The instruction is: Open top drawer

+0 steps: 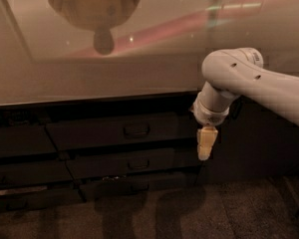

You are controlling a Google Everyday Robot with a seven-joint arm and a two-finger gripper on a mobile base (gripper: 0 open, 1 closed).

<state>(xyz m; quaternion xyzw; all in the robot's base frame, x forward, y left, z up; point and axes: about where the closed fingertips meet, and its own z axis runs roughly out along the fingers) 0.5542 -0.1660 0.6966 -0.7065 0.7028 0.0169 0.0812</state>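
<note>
**Item: top drawer** [89, 133]. Dark flat front, uppermost in the bank, directly under the glossy counter [114, 78]. It has a small dark pull [136, 130] at centre. The front sits in line with its neighbours, and no rim or inner floor is exposed; judged shut.

**Item: gripper** [206, 143]. Pale cream, hanging point-down from the white arm [254, 81]. It is to the right of the top drawer, off the front's right end and slightly lower than the pull, touching nothing. Whether it is spread or pressed together cannot be told.

**Step in hand (judgement):** approach to the pull, grasp not yet made. To do it well:
- Travel left along the front to the pull.
- Turn the tool so it can close across the pull's bar.
- Seat it fully before hauling.
- Draw straight out, square to the front. A slanted pull may bind the slide or slip off so small a grip.

**Containers:**
- Top drawer: contents hidden.
- Second drawer [104, 166], below the top drawer: shorter front, smaller pull, nothing inside visible.
- Third drawer [109, 189], lower again: likewise.
</note>
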